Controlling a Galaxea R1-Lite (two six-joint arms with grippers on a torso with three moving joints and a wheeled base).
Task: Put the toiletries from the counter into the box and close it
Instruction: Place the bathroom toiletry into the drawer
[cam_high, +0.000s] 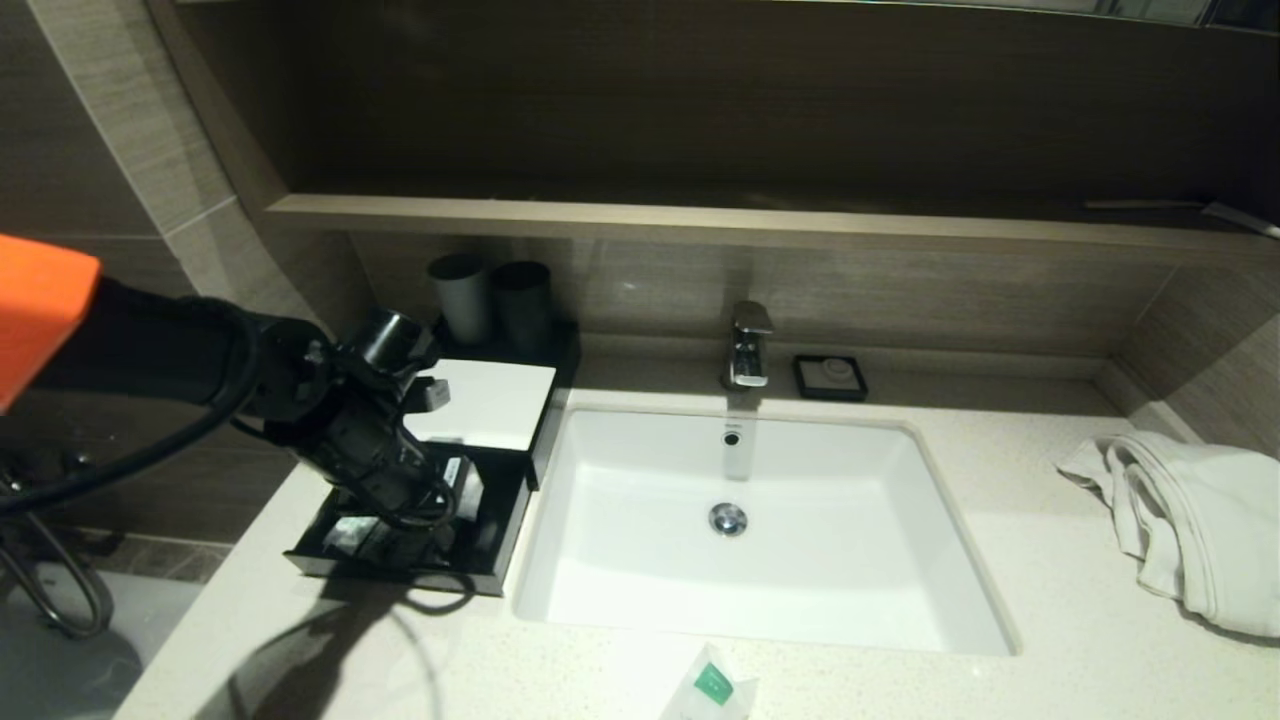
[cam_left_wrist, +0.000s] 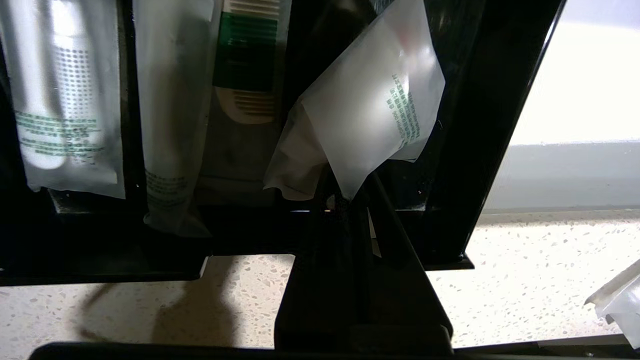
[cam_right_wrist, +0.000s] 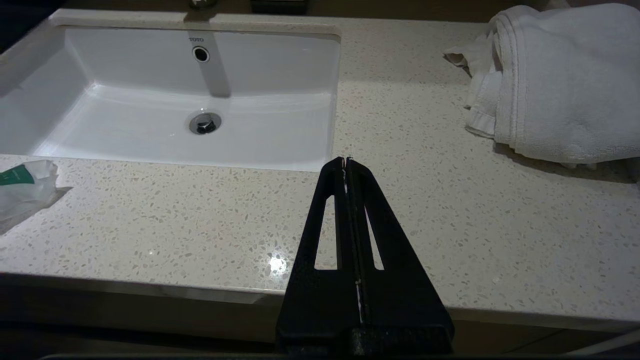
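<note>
Sachet (cam_left_wrist: 370, 110) pinched by left gripper (cam_left_wrist: 350, 200) over box (cam_high: 505, 545) drawer; right gripper (cam_right_wrist: 346, 162) closed.

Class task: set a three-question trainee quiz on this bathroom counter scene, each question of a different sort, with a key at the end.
1. True or false: the drawer of the box is pulled out.
2. Multiple choice: what is the left gripper shut on? A) the towel B) a white packet C) the tap
3. Fill in: one packet with a green mark lies on the counter in front of the ____.

Key
1. True: it stands open, with packets lying inside.
2. B: it holds the packet by a corner over the open drawer.
3. Sink. The right gripper is shut and idle over the counter near the towel.
</note>
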